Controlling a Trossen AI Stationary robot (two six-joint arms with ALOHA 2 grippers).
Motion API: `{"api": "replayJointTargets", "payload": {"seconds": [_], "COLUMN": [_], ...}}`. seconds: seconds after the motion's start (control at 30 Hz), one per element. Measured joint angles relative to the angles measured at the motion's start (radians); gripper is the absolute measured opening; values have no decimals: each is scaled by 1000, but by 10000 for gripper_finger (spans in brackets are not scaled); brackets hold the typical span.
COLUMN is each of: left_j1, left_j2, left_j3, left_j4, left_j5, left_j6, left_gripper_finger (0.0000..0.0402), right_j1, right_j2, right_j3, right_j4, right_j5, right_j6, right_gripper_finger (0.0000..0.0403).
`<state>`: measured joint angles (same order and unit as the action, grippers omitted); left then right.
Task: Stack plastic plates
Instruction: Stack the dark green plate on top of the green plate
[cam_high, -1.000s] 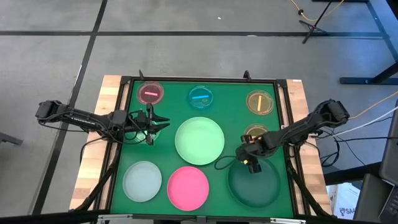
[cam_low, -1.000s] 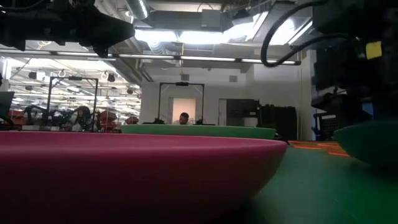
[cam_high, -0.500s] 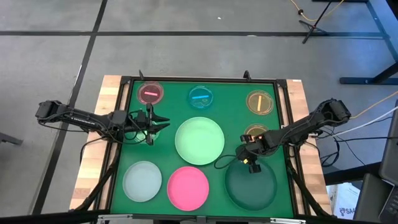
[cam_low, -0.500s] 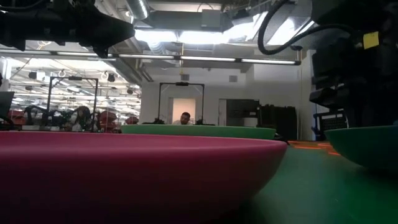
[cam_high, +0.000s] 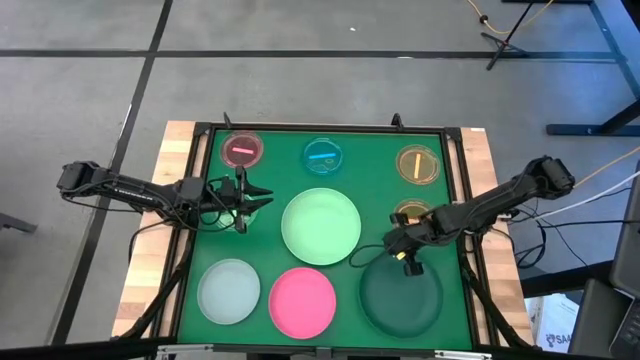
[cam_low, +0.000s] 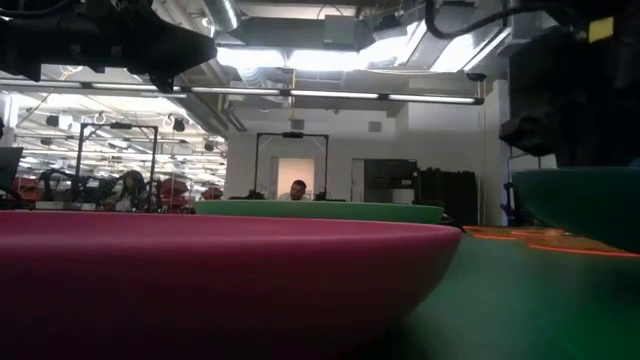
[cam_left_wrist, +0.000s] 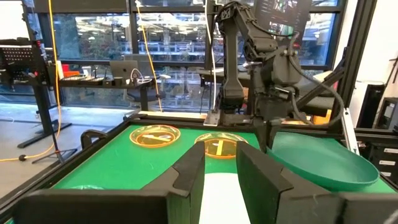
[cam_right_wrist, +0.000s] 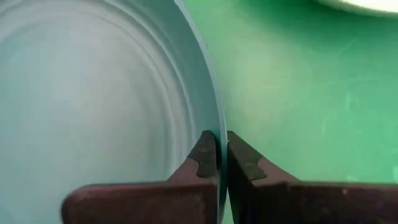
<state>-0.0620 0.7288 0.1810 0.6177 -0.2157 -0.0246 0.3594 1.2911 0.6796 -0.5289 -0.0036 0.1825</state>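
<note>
Reaching in from the table's right side, our right gripper (cam_high: 404, 257) pinches the rim of the large round dark green plastic plate (cam_high: 402, 298), tilting it off the green mat (cam_high: 375, 185). Beside it lie the large pink plate (cam_high: 302, 301) and light green plate (cam_high: 320, 226). Our left gripper (cam_high: 243, 197) hovers, fingers parted, well apart from that plate.

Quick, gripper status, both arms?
Left gripper: open, holding nothing, hovering over the mat's left side.
Right gripper: shut on the rim of the dark green plate.
</note>
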Motion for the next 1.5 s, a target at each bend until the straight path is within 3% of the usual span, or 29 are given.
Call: {"api": "replayJointTargets", "payload": {"seconds": [0.53,0.67,1.3,1.5], "left_j1": [0,0,0,1], "left_j2": [0,0,0,7], "left_j3": [0,0,0,0], "left_j4": [6,14,24,23], "left_j5": [0,0,0,170], "left_j6": [0,0,0,8], "left_gripper_finger": [85,85,85,85], "right_j1": [-116,-153,-387,-421], "right_j2": [-40,-40,-3,76], "right_j3": [161,192,196,196], "right_j4": [3,11,269,380], "right_j5": [-70,-42,-15,-15], "right_j6": [22,13,3,-14], "right_gripper_finger": [1,1,0,0]}}
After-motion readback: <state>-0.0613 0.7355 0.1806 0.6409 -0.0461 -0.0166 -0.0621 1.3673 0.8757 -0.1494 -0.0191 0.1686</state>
